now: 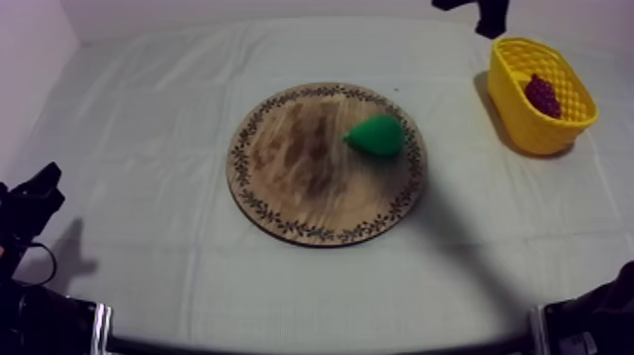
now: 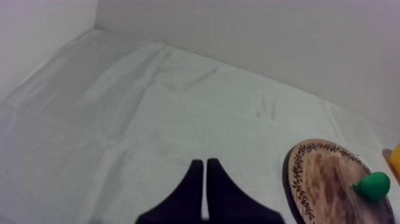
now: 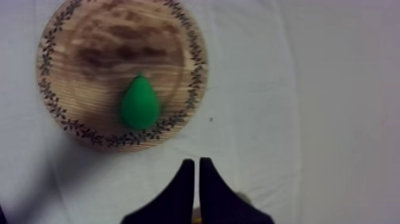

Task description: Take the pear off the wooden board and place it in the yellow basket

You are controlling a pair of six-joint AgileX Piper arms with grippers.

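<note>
Top view, item by item.

1. Pear [image 1: 377, 135]: green, lying on its side on the wooden board [image 1: 283, 179], close to the patterned rim on the basket side, narrow end towards the board's middle. Nothing touches it.
2. Yellow basket [image 1: 514, 118]: far right of the counter [image 1: 141, 255], well apart from the board. A bunch of grapes [image 1: 542, 94] lies in it, with bare floor beside them.
3. Right hand [image 1: 491, 17]: raised at the far right, just beyond the basket. The right wrist view shows its fingers [image 3: 186, 179] lying together as a narrow wedge, holding nothing, with pear and board ahead of them.
4. Left hand [image 2: 204, 164]: low at its own side, fingers likewise pressed together and holding nothing, with the board and pear well off to one side.

Step in hand, as judged: the approach. The pear is not yet gripped.

Next move, as judged: the right hand is the better placed. It should spread its fingers, come down over the pear's broad body and close across it. A grip near the tapered end may slip.

Surface: grey-white cloth [image 1: 170, 94], creased in long fold lines, otherwise flat.

Room: plain pale wall [image 2: 268, 36] along the far edge and the left side.
</note>
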